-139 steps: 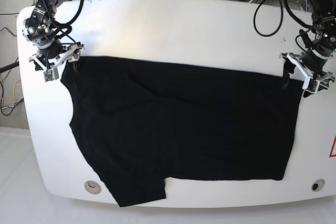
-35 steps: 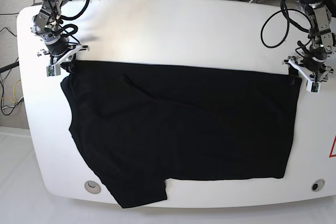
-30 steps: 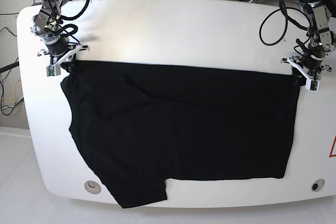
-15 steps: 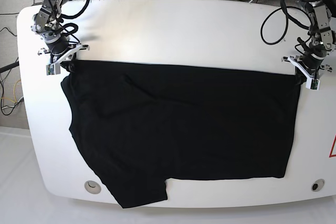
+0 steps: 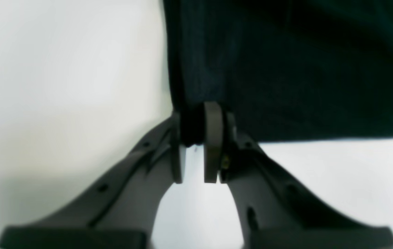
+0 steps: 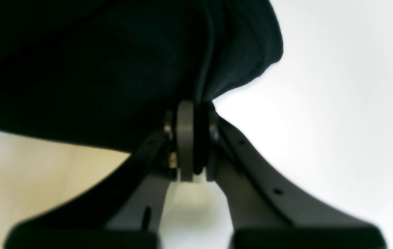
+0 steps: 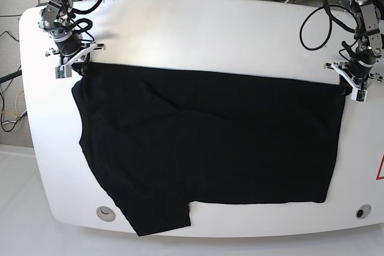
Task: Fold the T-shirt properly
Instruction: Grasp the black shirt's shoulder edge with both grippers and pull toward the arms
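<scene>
Across the white desk (image 7: 198, 34) lies the T-shirt (image 7: 210, 148); left pincer (image 5: 196, 138) and right pincer (image 6: 191, 138) each pinch a far corner. Only wrist views show cloth between pads.

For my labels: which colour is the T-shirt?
The T-shirt is plain black; the base view shows it best.

Both wrist views blurred. T-shirt (image 5: 286, 62) cut off at top and right frame edges on left wrist, top and left on right wrist. Tiny white print not discernible anywhere. Cloth corners hidden inside left claw (image 5: 193, 145) and right claw (image 6: 196, 145).
</scene>
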Action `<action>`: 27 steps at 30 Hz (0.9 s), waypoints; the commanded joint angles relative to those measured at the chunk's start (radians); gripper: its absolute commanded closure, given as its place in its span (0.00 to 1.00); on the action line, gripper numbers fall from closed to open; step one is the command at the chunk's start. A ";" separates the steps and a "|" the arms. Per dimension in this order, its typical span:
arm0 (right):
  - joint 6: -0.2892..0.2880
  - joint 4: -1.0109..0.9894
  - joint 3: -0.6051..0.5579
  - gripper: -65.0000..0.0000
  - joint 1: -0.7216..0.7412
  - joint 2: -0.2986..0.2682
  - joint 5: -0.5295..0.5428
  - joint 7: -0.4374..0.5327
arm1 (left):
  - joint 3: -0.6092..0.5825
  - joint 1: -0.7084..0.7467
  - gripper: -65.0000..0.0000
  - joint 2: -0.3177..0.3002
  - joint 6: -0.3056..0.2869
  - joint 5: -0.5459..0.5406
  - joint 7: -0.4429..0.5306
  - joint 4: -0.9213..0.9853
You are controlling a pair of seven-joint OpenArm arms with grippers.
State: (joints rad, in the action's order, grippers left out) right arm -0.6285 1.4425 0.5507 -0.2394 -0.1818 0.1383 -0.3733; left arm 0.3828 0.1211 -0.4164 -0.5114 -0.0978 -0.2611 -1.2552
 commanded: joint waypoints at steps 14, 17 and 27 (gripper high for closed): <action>-0.007 0.259 0.006 1.00 -0.307 0.037 -0.023 -0.094 | 0.022 0.376 1.00 0.022 -0.001 -0.022 0.025 -0.336; -0.008 0.274 0.008 1.00 -0.340 0.036 -0.024 -0.090 | 0.032 0.419 1.00 0.027 -0.001 -0.030 0.027 -0.357; -0.018 0.282 0.018 1.00 -0.400 0.045 -0.027 -0.078 | 0.094 0.537 0.99 0.044 -0.007 -0.141 0.039 -0.390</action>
State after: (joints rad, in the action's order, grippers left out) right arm -0.6380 1.7233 0.5629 -0.6163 -0.1307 0.1387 -0.4038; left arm 0.4603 0.6395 -0.3653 -0.5163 -0.2180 -0.2386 -1.6279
